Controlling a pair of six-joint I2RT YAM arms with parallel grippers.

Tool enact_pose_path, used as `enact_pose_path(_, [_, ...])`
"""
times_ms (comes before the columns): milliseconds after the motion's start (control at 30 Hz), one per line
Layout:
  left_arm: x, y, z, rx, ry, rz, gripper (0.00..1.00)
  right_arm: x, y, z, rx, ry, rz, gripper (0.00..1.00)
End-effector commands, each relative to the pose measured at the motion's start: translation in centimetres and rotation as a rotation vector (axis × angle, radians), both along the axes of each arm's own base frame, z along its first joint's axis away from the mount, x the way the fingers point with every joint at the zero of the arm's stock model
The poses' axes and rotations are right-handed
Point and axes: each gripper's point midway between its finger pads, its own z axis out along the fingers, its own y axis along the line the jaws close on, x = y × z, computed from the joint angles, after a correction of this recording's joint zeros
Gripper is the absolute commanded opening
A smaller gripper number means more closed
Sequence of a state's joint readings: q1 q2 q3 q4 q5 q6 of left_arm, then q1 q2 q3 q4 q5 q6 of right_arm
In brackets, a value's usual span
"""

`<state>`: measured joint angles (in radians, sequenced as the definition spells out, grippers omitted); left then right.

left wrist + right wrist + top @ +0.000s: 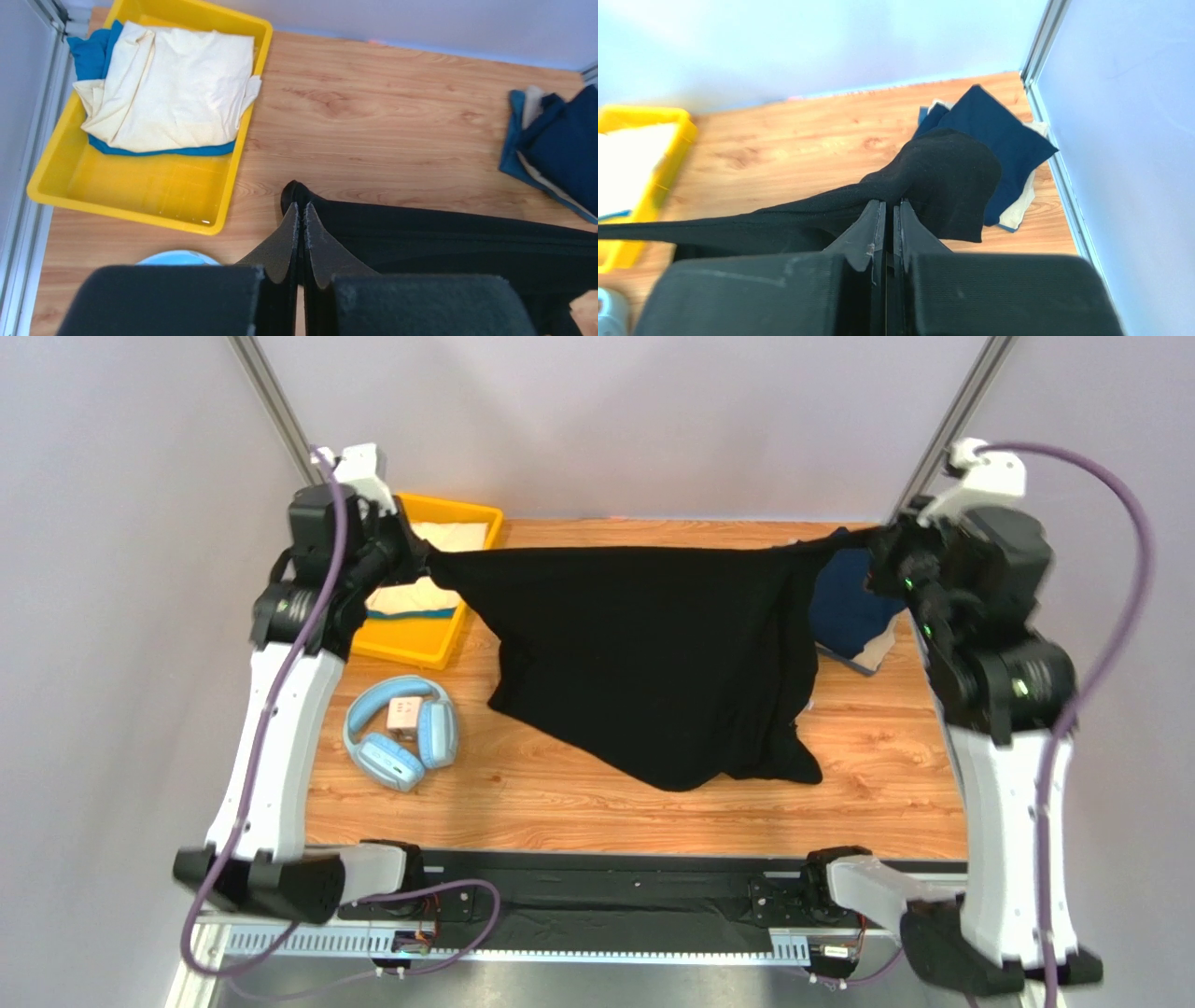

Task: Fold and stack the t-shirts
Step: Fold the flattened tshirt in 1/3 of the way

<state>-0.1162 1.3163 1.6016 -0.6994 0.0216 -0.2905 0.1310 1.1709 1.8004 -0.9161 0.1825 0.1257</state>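
The black t-shirt point(659, 651) spans the upper middle of the top view, its lower part trailing on the worktop point(561, 791), because the left end effector point(432, 567) and right end effector point(859, 546), both clamped on its corners, are raised and spread wide, probably to flatten it for folding.

free: table point(561, 812) front | blocked: tray point(411, 647), headphones point(435, 738), hanging black t-shirt point(659, 651)

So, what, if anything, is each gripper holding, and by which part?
Both hold the black t-shirt: left gripper and right gripper pinch opposite ends of its top edge.
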Motion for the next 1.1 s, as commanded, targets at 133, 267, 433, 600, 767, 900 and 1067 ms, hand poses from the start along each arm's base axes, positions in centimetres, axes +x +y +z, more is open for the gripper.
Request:
enact_pose_path(133, [-13.1, 0.7, 6.7, -0.068, -0.177, -0.034, 0.00, -12.5, -1.4, 5.1, 0.128, -0.259, -0.021, 0.00])
enact_pose_path(267, [-18.0, 0.7, 7.0, -0.095, -0.199, -0.049, 0.00, -18.4, -0.4, 6.4, 0.181, -0.366, 0.080, 0.00])
enact_pose_path(433, [-21.4, 0.1, 5.8, -0.150, -0.194, -0.085, 0.00, -22.6, 0.1, 6.4, 0.178, -0.430, 0.143, 0.00])
enact_pose_path(600, [-23.0, -0.2, 6.6, -0.190, -0.223, -0.094, 0.00, -26.6, 0.7, 8.7, 0.198, -0.553, 0.219, 0.00])
enact_pose_path(767, [-22.9, -0.5, 8.9, -0.216, -0.274, -0.103, 0.00, -26.9, 1.3, 10.8, 0.235, -0.611, 0.255, 0.00])
enact_pose_path(900, [-21.4, -0.6, 9.8, -0.222, -0.295, -0.098, 0.00, -24.3, 1.7, 11.0, 0.243, -0.598, 0.255, 0.00])
enact_pose_path(1067, [-15.0, -0.7, 6.7, -0.219, -0.205, -0.054, 0.00, -15.2, 2.6, 8.1, 0.215, -0.447, 0.223, 0.00])
